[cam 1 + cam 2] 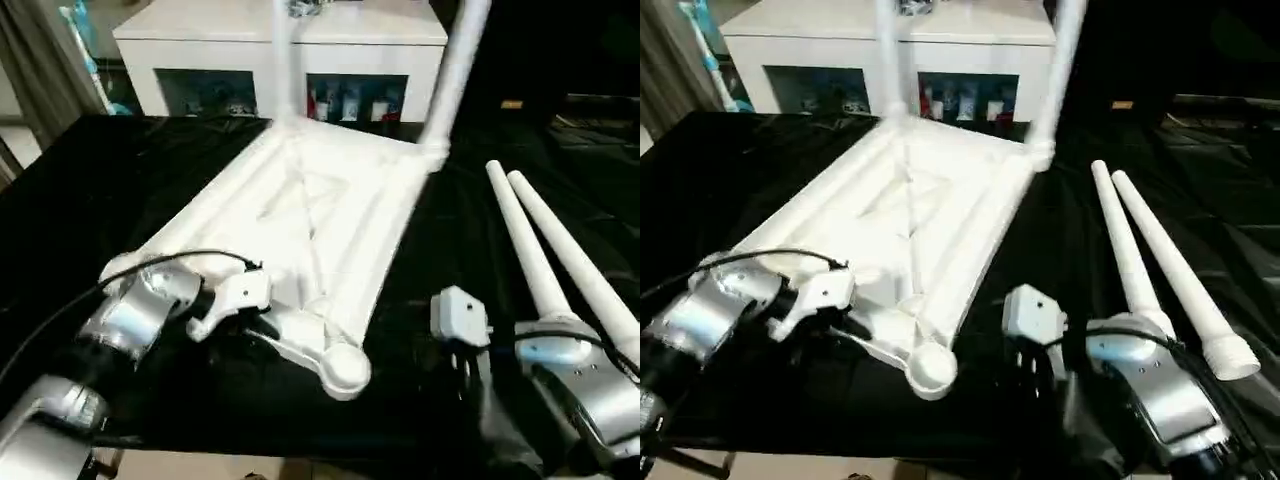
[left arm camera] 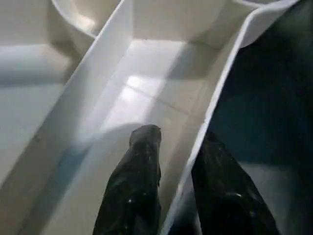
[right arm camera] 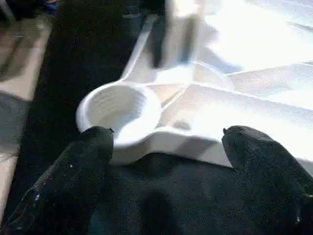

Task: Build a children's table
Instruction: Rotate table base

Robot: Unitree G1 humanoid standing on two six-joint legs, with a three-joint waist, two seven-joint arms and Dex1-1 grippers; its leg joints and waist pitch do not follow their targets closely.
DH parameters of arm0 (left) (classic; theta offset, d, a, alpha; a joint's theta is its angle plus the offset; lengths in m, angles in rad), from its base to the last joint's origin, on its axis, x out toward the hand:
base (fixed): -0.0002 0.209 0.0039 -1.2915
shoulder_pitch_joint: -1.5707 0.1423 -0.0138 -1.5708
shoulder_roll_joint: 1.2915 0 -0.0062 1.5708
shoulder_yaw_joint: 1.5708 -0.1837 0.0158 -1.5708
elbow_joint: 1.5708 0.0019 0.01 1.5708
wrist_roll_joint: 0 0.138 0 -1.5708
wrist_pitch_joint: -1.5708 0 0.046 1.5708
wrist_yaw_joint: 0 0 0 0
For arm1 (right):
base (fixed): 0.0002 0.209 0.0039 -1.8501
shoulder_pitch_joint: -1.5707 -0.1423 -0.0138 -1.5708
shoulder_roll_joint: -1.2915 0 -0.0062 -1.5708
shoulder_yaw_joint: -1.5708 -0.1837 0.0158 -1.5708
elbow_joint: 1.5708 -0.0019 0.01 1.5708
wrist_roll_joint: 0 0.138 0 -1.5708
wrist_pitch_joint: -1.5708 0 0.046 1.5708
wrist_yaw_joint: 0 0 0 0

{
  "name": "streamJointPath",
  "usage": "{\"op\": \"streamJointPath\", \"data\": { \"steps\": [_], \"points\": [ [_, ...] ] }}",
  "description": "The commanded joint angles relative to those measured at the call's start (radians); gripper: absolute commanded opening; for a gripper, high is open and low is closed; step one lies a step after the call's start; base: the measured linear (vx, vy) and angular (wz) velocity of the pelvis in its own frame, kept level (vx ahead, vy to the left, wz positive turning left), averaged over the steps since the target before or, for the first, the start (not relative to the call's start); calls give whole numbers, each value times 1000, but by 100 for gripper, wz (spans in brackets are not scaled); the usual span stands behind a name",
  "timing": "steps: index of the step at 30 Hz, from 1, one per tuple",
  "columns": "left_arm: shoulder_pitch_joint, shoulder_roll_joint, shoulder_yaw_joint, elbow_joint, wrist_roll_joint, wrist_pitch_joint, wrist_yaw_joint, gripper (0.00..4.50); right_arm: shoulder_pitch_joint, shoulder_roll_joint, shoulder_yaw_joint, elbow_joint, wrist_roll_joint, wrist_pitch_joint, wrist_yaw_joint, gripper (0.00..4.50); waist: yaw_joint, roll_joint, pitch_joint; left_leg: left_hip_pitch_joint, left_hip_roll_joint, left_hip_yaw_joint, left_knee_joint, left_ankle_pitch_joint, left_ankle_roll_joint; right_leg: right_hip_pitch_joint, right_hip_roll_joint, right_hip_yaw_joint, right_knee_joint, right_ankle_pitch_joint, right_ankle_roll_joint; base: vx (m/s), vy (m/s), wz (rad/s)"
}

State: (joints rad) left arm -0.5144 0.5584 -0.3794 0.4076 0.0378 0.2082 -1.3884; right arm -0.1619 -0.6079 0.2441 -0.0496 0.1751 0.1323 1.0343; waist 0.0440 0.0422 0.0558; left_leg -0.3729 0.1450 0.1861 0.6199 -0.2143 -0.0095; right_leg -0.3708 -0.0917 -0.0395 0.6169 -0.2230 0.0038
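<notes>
Black cloth covers the work surface, with a white cabinet behind its far edge. On the cloth's middle lies the top, ribbed underside up, two legs standing in its far corner sockets. Two loose legs lie near the right edge. The left gripper pinches the top's near rim between its fingers. The right gripper hangs spread wide, near the empty near socket, touching nothing.
</notes>
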Motion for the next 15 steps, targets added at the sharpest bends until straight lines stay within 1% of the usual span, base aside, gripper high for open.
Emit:
{"op": "streamJointPath", "data": {
  "steps": [1, 2, 3, 4, 5, 6, 7, 8, 9, 10, 11, 12, 13, 14, 15],
  "points": [
    [33, 24, 39, -33, -14, 88, 45, 82, -19, 4, -16, 31, -31, -17, -37, 404, 8, -9, -60, 13, 91, -39, -92, -153, 74, 34, -77, 40, -53, 16, -339, 0, 0, 0],
    [52, 20, 44, -60, -12, 111, 62, 74, -27, 10, -23, 49, -45, -12, -67, 404, 8, -14, -58, 14, 89, -37, -92, -154, 77, 33, -76, 41, -57, 3, -337, 0, 0, 0],
    [101, 7, 58, -113, -4, 166, 112, 74, -52, 35, -45, 95, -72, 5, -146, 404, 7, -13, -57, 11, 90, -38, -92, -147, 76, 36, -79, 42, -56, -11, -333, 0, 0, 0],
    [101, 7, 58, -113, -4, 166, 112, 71, -52, 35, -45, 95, -72, 5, -146, 404, 0, -14, -54, 8, 89, -40, -95, -152, 72, 36, -79, 41, -59, -40, -329, 0, 0, 0],
    [134, -8, 69, -149, -1, 206, 150, 68, -65, 52, -62, 113, -73, 32, -187, 404, 0, -13, -56, 13, 89, -38, -94, -159, 69, 35, -77, 41, -60, -54, -326, 0, 0, 0],
    [159, -23, 81, -181, 1, 240, 184, 68, -70, 62, -76, 118, -66, 52, -209, 404, -2, -15, -54, 12, 89, -38, -94, -166, 67, 35, -76, 42, -61, -73, -322, 0, 0, 0],
    [172, -40, 93, -200, -6, 262, 209, 66, -72, 67, -85, 116, -63, 64, -224, 404, -1, -16, -53, 14, 89, -38, -95, -176, 66, 34, -74, 43, -65, -98, -312, 0, 0, 0],
    [185, -65, 110, -228, -7, 291, 254, 65, -74, 73, -95, 117, -61, 81, -244, 404, -2, -15, -53, 14, 89, -37, -94, -176, 65, 32, -74, 44, -65, -102, -309, 0, 0, 0],
    [192, -90, 125, -245, -7, 318, 296, 64, -78, 79, -104, 121, -62, 97, -264, 404, -3, -15, -50, 14, 89, -37, -97, -179, 64, 32, -72, 44, -67, -109, -307, 0, 0, 0],
    [200, -110, 132, -269, -8, 345, 334, 64, -83, 84, -112, 129, -65, 105, -284, 404, -3, -17, -53, 15, 89, -37, -96, -181, 60, 34, -73, 43, -67, -120, -301, 0, 0, 0],
    [200, -110, 132, -269, -8, 345, 334, 64, -83, 84, -112, 129, -65, 105, -284, 404, -2, -16, -53, 13, 87, -38, -95, -175, 62, 33, -73, 43, -68, -121, -298, 0, 0, 0],
    [201, -158, 148, -285, -9, 365, 403, 64, -95, 97, -126, 146, -71, 132, -325, 404, -3, -17, -53, 13, 86, -37, -94, -179, 62, 33, -72, 43, -70, -128, -294, 0, 0, 0],
    [203, -187, 158, -300, -12, 387, 437, 64, -104, 106, -135, 159, -76, 148, -353, 404, -5, -18, -54, 13, 84, -36, -92, -164, 62, 33, -72, 44, -71, -119, -293, 0, 0, 0],
    [201, -212, 165, -303, -11, 391, 467, 64, -113, 117, -144, 168, -83, 169, -384, 404, -5, -18, -54, 11, 83, -37, -91, -160, 64, 34, -71, 43, -71, -116, -293, 0, 0, 0],
    [200, -226, 169, -305, -10, 394, 485, 64, -119, 123, -150, 174, -88, 181, -404, 404, -5, -20, -56, 9, 81, -36, -90, -149, 68, 35, -70, 42, -72, -111, -290, 0, 0, 0]
  ]
}}
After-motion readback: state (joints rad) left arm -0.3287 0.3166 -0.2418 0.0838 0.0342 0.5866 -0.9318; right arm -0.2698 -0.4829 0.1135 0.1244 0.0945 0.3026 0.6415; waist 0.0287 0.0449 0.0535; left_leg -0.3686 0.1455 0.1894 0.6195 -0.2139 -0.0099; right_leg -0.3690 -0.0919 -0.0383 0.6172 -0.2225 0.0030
